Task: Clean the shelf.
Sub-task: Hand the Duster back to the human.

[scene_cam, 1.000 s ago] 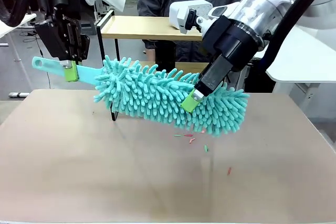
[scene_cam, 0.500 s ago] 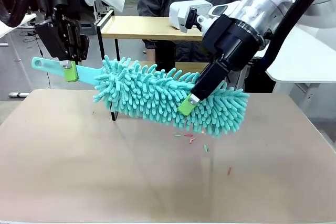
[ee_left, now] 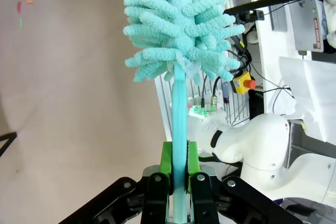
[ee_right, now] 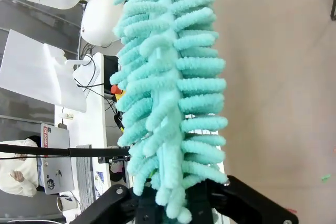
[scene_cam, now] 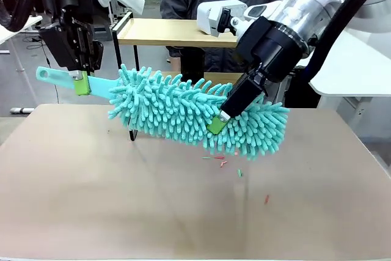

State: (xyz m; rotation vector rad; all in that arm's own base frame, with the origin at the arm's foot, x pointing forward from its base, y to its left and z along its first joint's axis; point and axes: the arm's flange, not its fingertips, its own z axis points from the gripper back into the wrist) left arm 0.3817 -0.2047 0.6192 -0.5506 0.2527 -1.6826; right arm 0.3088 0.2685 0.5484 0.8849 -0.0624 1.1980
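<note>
The left claw [scene_cam: 81, 81] pinches the flat handle of the turquoise duster [scene_cam: 195, 117] between its green pads [ee_left: 167, 157]; its position matches the pictures from a second ago. The duster head hangs above the worktop [scene_cam: 122, 200], clear of the surface.

At the head's right portion, the right claw [scene_cam: 219, 121] is pressed into the chenille strands. Over the last second its fingertip has slid down and slightly left, deeper into the fibres. In the right wrist view the strands hide the fingers, so whether they clamp the head cannot be told. Judged from this, the left arm is handing the duster over to the right arm; coloured scraps [scene_cam: 221, 162] lie on the worktop beneath it.

The shelf [scene_cam: 160, 31] stands behind the duster at the far side of the worktop, its upper board bare.

A red-and-white label on a laptop in the right wrist view is too small to read.
</note>
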